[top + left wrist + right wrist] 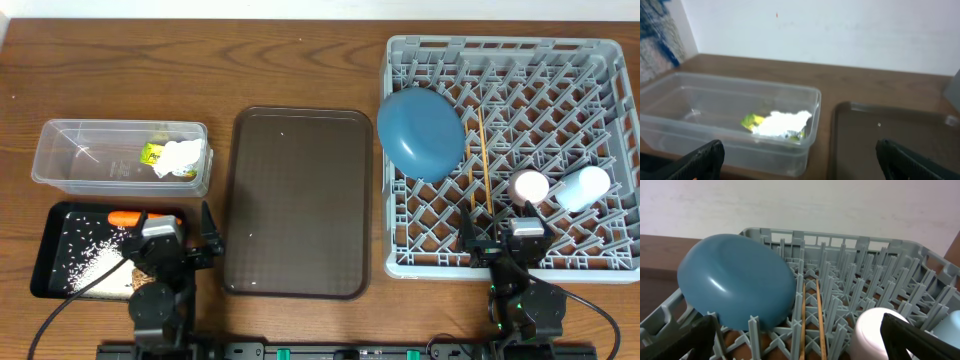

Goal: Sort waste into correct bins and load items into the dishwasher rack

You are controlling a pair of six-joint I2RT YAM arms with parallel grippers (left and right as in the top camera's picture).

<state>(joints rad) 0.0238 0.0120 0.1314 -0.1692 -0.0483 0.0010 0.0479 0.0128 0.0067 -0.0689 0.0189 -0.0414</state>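
Dishwasher rack (600, 45), seen from overhead, stands straight ahead of the right hand (510, 232). In it a tilted blue bowl (421, 133) lies ahead-left of that hand, wooden chopsticks (481, 160) just left of centre, and a pink cup (530, 186) and light-blue cup (584, 187) close ahead and to the right. The left hand (170, 232) hangs over the black tray (38, 250) holding rice grains (90, 262) and a carrot (125, 218). The clear tub (60, 165) ahead of it contains the snack wrapper (153, 153) and crumpled paper (182, 157), and the brown serving tray (300, 200) lies on the worktop to its right. From the left wrist, the fingers are spread wide with nothing between them and the tub is ahead-left. From the right wrist, the fingers are wide apart and empty, the bowl leans on pegs ahead-left, and the pink cup is near the right finger.
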